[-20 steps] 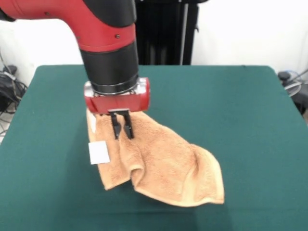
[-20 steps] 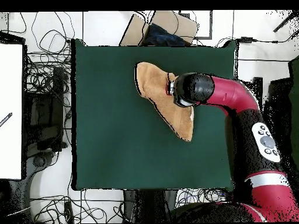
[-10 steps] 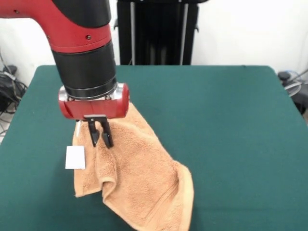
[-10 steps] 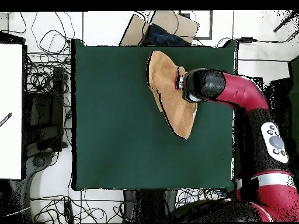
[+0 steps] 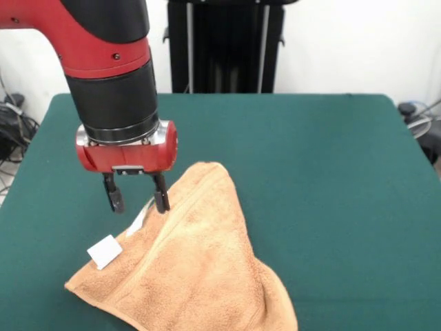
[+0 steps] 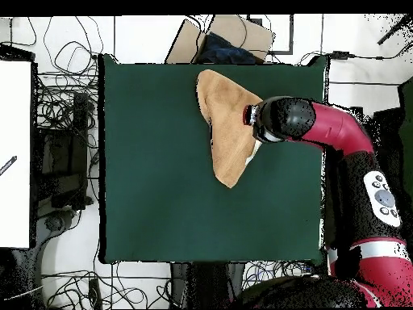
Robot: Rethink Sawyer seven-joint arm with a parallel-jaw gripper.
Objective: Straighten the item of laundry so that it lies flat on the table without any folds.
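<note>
The item of laundry [image 5: 200,262] is an orange-tan towel lying on the green table [image 5: 331,179], folded over into a rough triangle with its peak pointing away from the front edge. A white tag [image 5: 105,252] shows at its left corner. My gripper [image 5: 136,200] hangs open above the towel's upper left edge, with nothing between its fingers; the right fingertip [image 5: 162,203] is well above the cloth. In the overhead view the towel [image 6: 224,121] lies near the table's far edge, and the arm's head [image 6: 274,119] covers the gripper and the towel's right side.
A black stand [image 5: 220,45] rises behind the table. A cardboard box [image 6: 219,39] sits past the table's far edge in the overhead view, cables [image 6: 64,105] are spread on the floor, and a white surface [image 6: 14,153] lies at the left.
The gripper has opened and let go of the towel. The towel has dropped onto the table and now lies lower and wider than before. The arm shifted slightly.
</note>
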